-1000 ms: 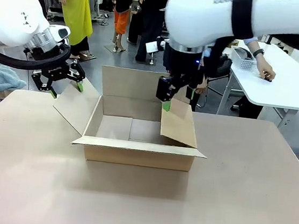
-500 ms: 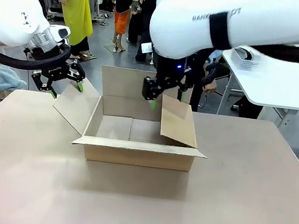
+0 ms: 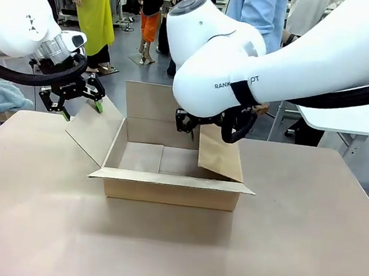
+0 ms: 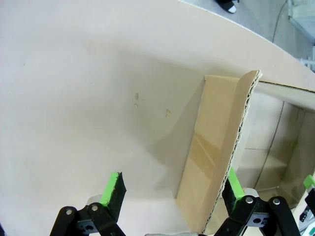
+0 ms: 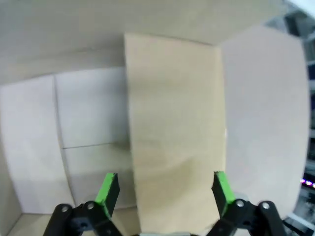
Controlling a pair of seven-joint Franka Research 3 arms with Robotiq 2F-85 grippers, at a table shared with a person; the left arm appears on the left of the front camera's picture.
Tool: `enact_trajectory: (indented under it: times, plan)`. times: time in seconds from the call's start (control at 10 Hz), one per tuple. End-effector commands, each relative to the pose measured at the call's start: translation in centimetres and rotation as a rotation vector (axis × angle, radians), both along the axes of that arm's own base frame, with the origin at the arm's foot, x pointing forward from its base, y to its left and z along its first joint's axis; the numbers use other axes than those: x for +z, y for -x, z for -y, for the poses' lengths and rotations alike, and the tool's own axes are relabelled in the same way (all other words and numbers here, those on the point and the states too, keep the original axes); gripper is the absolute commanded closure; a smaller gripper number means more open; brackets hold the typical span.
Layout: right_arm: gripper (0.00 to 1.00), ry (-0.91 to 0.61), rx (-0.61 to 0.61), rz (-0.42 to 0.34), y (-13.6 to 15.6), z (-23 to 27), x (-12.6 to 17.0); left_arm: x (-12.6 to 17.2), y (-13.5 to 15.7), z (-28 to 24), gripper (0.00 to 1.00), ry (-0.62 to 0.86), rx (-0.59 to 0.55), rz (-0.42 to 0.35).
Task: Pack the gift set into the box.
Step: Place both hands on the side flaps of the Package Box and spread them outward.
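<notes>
The rectangular brown corrugated cardboard box [image 3: 171, 194] is set open on the beige table [image 3: 41, 228], its right flap [image 3: 217, 152] slanting over the interior. Both the left gripper [image 4: 172, 184] and right gripper [image 5: 165, 187] are held with fingers spread.

Left hand [image 4: 171, 186]: fingers spread, angled down | Right hand [image 5: 166, 186]: fingers apart, apparently tipped down
</notes>
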State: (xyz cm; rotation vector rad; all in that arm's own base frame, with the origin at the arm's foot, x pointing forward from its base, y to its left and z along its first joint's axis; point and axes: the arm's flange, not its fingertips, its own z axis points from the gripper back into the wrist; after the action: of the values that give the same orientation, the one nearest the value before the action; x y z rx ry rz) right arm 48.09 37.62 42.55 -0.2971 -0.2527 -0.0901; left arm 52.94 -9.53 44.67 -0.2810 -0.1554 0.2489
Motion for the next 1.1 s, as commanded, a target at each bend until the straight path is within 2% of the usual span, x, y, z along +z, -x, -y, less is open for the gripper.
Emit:
enact_trajectory:
  times: [0.0,0.2,0.6,0.8,1.0]
  plan:
    - [0.0,0.051,-0.022,-0.038,-0.8,-1.3,-0.4,0.1,0.2,0.0,0.0,-0.012,0.014,0.006]
    - [0.0,0.089,-0.064,-0.055,-1.4,-0.6,-1.7,0.1,0.2,0.0,0.0,-0.012,0.014,0.006]
    - [0.0,0.083,-0.07,-0.051,-1.7,0.8,-3.0,0.1,0.2,0.0,0.0,-0.012,0.014,0.006]
    - [0.0,0.09,-0.083,-0.042,-1.7,1.9,-2.3,0.1,0.2,0.0,0.0,-0.012,0.014,0.006]
    - [0.0,0.138,-0.105,-0.016,-1.1,4.1,0.0,0.1,0.2,0.0,0.0,-0.012,0.014,0.006]
